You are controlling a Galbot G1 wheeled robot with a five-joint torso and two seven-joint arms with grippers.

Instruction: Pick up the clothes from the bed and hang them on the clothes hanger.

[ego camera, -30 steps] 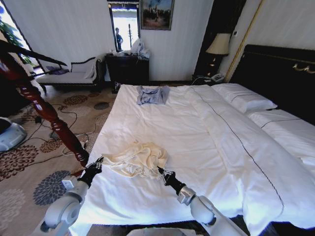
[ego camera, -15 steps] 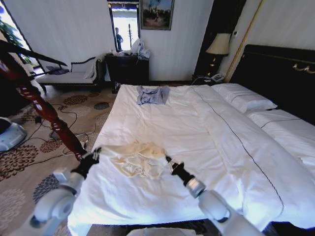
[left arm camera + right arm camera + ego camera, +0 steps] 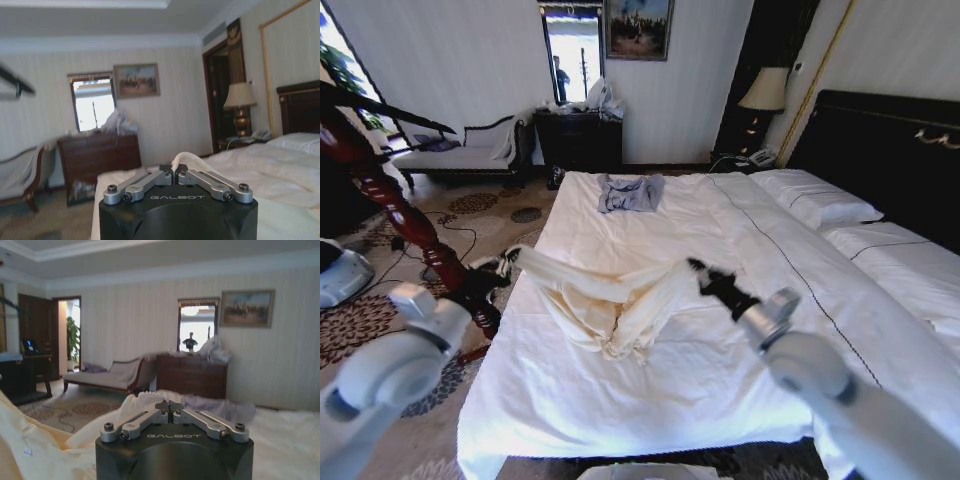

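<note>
striped walls (image 3: pixel 470 60), dresser (image 3: pixel 580 140), lamp (image 3: pixel 765 92), patterned carpet (image 3: pixel 380 320)

I saw the cream shirt (image 3: pixel 610 300) stretched out in the air, its middle sagging down over the white bed (image 3: pixel 720 300).

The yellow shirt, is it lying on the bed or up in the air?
Mostly up: the shirt hangs stretched between the left hand and right hand over the bed.

The right gripper (image 3: pixel 169 405) is pinching the cream shirt (image 3: pixel 35 447), jaws closed, above the bed (image 3: pixel 285 440), facing a dresser (image 3: pixel 191 375) and chaise (image 3: pixel 107 380).
</note>
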